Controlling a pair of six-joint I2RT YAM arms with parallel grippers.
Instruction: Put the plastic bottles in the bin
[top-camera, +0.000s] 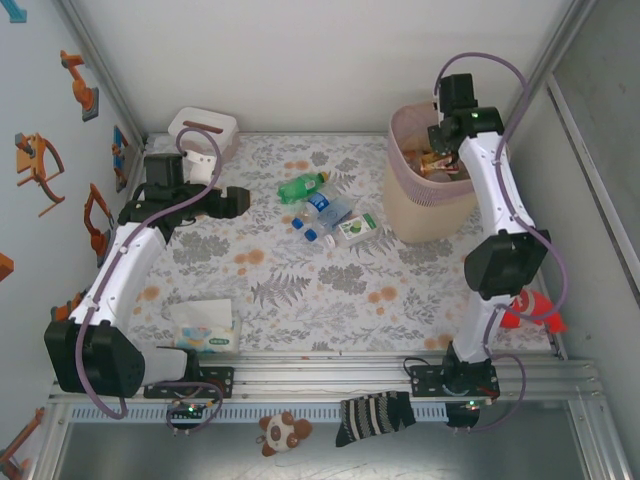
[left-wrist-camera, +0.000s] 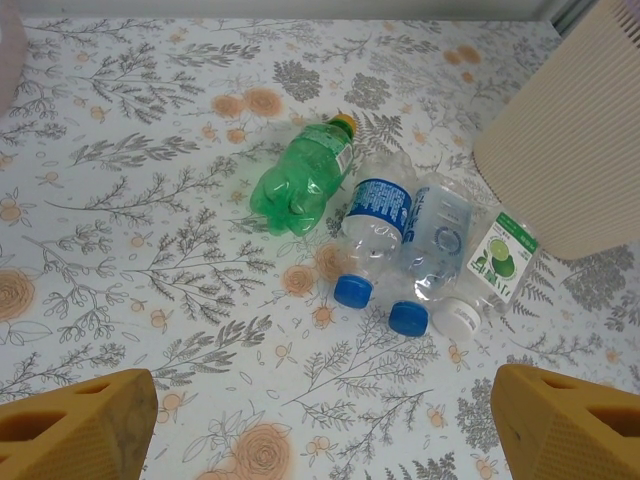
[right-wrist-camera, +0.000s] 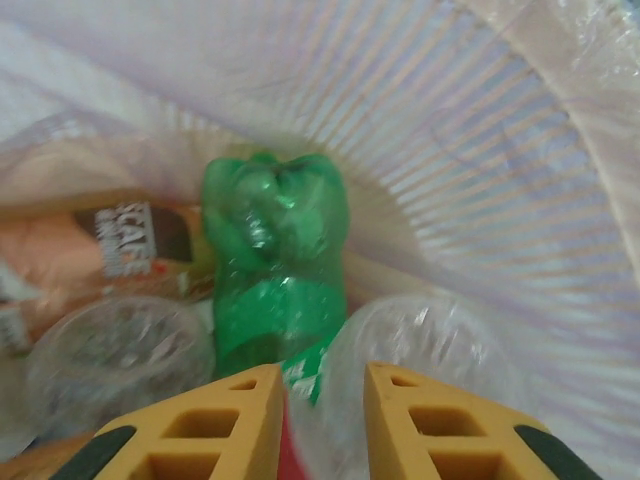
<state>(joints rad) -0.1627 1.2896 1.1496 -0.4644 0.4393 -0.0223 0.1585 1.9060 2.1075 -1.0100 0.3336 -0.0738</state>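
Right gripper (right-wrist-camera: 318, 420) inside ribbed beige bin (top-camera: 425, 215), opening above crumpled green bottle (right-wrist-camera: 275, 260). Left gripper (left-wrist-camera: 320, 430) wide open. Four loose bottles (left-wrist-camera: 380, 215) lie left of bin on floral mat (left-wrist-camera: 150, 250).

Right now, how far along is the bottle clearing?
Done: several bottles already lie in the bin. In hand: nothing; the right gripper is opening above a green bottle inside the bin. Left: four on the table, a second green bottle, two blue-capped bottles and a white-capped bottle; the left gripper is open, empty, facing them.
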